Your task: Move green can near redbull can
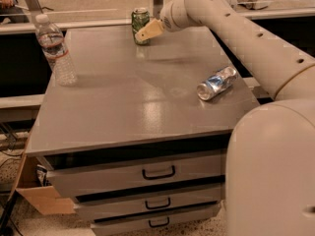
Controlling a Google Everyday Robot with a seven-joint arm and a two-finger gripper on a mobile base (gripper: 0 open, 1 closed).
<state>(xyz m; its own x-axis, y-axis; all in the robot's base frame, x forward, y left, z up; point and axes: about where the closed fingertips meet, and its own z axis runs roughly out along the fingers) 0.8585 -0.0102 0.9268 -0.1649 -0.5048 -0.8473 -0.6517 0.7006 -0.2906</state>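
pointing at green can, gripper just beside it

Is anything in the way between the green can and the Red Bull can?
Nothing visible. The claw is right at the green can, and only bare tabletop lies between that can and the redbull can. The water bottle stands off to the side.

I see the small dark-green patterned drink can upright at the far edge of the grey tabletop, with the gripper just beside it. The slim dented silver-and-blue can lies sideways (shiny end toward me), well apart.
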